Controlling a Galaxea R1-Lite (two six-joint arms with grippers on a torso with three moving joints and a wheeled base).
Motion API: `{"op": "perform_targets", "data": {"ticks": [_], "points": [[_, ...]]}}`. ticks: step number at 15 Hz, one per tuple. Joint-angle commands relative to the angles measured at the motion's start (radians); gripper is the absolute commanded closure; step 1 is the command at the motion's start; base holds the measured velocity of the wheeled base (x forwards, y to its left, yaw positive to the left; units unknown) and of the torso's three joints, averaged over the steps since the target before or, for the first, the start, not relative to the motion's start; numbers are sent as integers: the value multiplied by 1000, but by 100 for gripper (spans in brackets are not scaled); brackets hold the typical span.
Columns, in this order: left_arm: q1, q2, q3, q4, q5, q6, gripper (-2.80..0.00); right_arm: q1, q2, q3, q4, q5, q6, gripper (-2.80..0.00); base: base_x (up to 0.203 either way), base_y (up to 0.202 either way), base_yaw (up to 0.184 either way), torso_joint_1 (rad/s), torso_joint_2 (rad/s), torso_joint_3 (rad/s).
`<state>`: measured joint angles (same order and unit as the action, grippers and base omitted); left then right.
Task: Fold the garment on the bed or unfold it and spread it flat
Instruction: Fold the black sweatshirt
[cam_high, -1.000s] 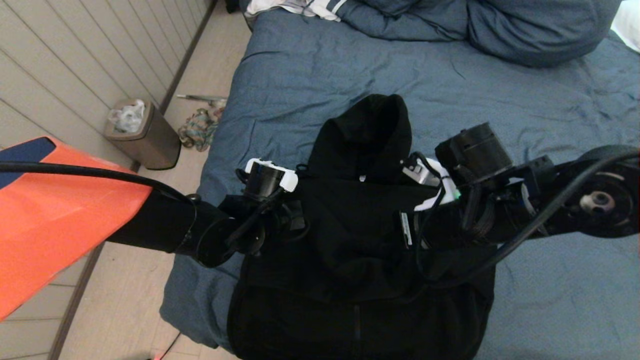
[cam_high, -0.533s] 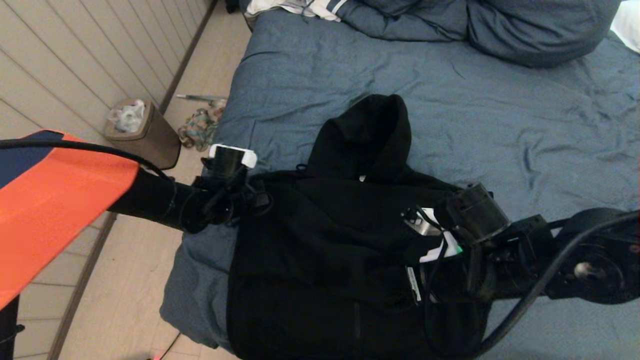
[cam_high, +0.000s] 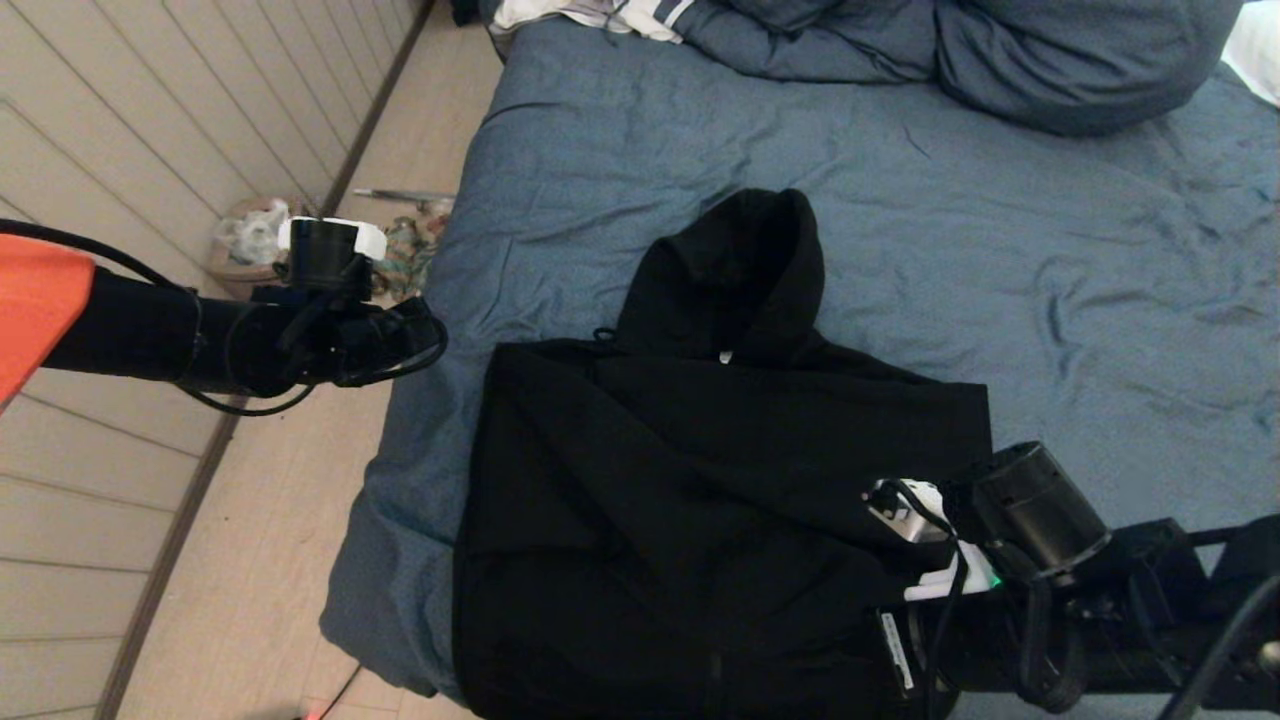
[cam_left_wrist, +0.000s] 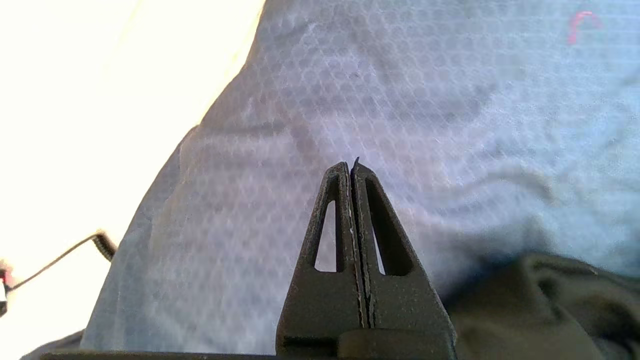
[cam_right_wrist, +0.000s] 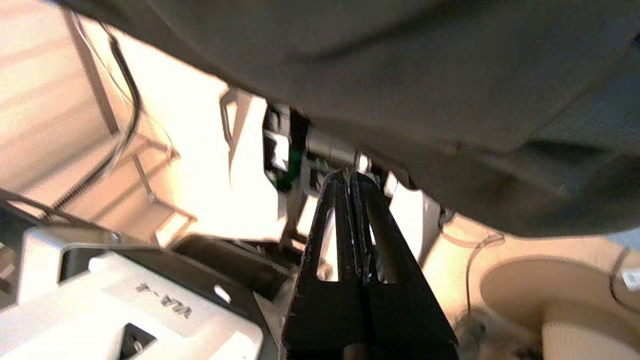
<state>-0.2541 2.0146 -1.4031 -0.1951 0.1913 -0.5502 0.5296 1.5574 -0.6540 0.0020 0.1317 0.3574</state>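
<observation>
The black hooded garment lies on the blue bed near its front left corner, body squared off and hood pointing toward the pillows. My left gripper hovers at the bed's left edge, off the garment. In the left wrist view it is shut and empty over the duvet, with the garment's edge beside it. My right arm sits at the garment's near right corner. The right gripper is shut on nothing, with dark cloth behind it.
A waste bin and a multicoloured rag are on the floor left of the bed, behind my left arm. A white striped cloth and blue pillows lie at the bed's far end. The robot's base shows below the right gripper.
Only the left arm has drawn back off the garment: the left one swung left to the bed's edge, the right one dropped toward the near right corner, still over the garment. The garment stays put, now mostly uncovered.
</observation>
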Motion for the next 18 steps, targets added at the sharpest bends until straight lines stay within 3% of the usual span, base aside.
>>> {"op": "perform_targets", "data": {"ticks": [1, 5, 7, 8, 9, 12, 14, 18], "points": [[-15, -64, 26, -1, 2, -6, 0, -4, -24, 1, -2, 0, 3, 0, 0, 0, 0, 0, 0, 0], [-45, -265, 124, 73, -10, 0, 0, -84, -47, 25, 1, -45, -31, 0, 0, 0, 0, 0, 0, 0], [-46, -320, 249, 103, -67, 2, 0, -107, -35, 46, -2, -115, -68, 0, 0, 0, 0, 0, 0, 0], [-39, -337, 316, 101, -122, 1, 0, -107, -22, 50, -3, -132, -70, -280, 0, 0, 0, 0, 0, 0], [-17, -340, 359, 82, -182, -2, 0, -100, -11, 54, -5, -150, -74, -280, 0, 0, 0, 0, 0, 0], [11, -293, 412, -25, -222, -3, 0, -73, 33, 26, -23, -144, -72, -280, 0, 0, 0, 0, 0, 0], [11, -291, 453, -84, -313, -2, 0, -42, 90, -6, -27, -144, -63, -280, 0, 0, 0, 0, 0, 0], [12, -277, 463, -98, -326, -4, 0, 18, 206, -81, -28, -149, -18, -280, 0, 0, 0, 0, 0, 0]]}}
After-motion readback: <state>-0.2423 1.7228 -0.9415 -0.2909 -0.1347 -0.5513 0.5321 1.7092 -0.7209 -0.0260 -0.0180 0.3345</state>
